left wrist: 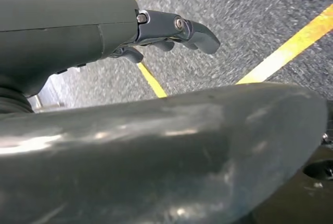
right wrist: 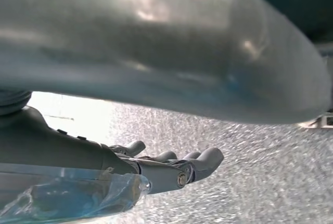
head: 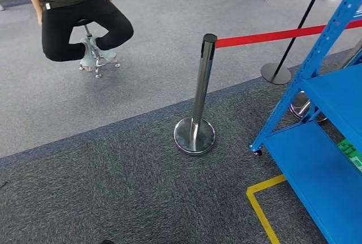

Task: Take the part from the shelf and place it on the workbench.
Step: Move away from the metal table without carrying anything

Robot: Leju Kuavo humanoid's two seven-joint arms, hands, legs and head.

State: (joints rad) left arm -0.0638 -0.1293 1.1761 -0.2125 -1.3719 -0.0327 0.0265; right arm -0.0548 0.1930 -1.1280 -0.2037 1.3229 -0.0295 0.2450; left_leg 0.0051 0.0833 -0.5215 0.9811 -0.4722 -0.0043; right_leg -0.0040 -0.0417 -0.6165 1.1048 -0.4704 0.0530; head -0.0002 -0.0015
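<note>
Blue shelf (head: 328,159) cut off at frame edge, upper tiers hidden

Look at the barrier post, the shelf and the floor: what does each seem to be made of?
Barrier post: likely polished metal, chrome-like; its base mirrors the surroundings.
Shelf: probably painted steel; smooth blue boards, uprights punched with holes.
Floor: looks like short-pile carpet; speckled grey, matt, grainy texture.

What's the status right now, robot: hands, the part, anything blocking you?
Left hand empty, fingers extended. Right hand empty, over grey carpet. Blue metal shelf at right, no part seen on it. Chrome stanchion post with red belt stands ahead.
</note>
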